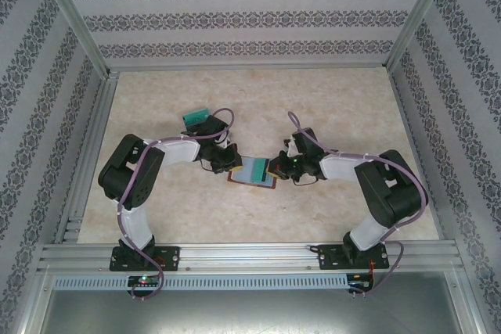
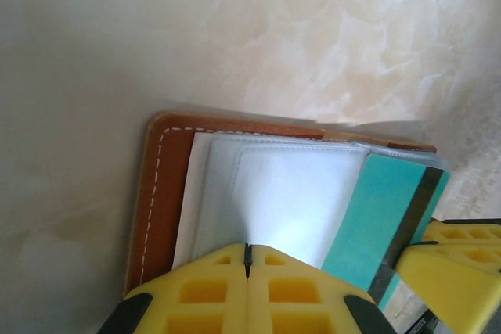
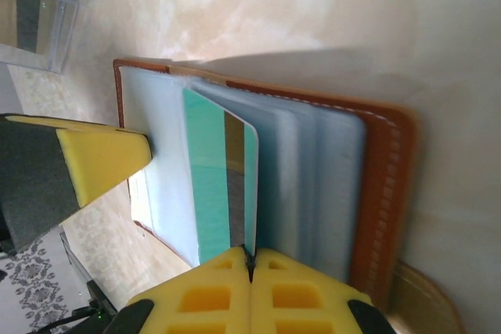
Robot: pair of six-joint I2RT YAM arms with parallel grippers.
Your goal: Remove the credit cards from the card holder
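Credit card of teal plastic (image 3: 211, 177), likely light, stiff and slippery, stands in the open brown leather card holder (image 3: 383, 185) on the counter (image 1: 329, 107), its edge pinched in the jaws of the right gripper (image 3: 250, 260), while the left gripper (image 2: 246, 256), jaws closed, presses the soft sleeves (image 2: 290, 193).

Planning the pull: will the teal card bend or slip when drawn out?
The teal card likely stays stiff: its edge stands straight above the sleeves. Its smooth face may slip in the right tool. The sleeves may lift with it.
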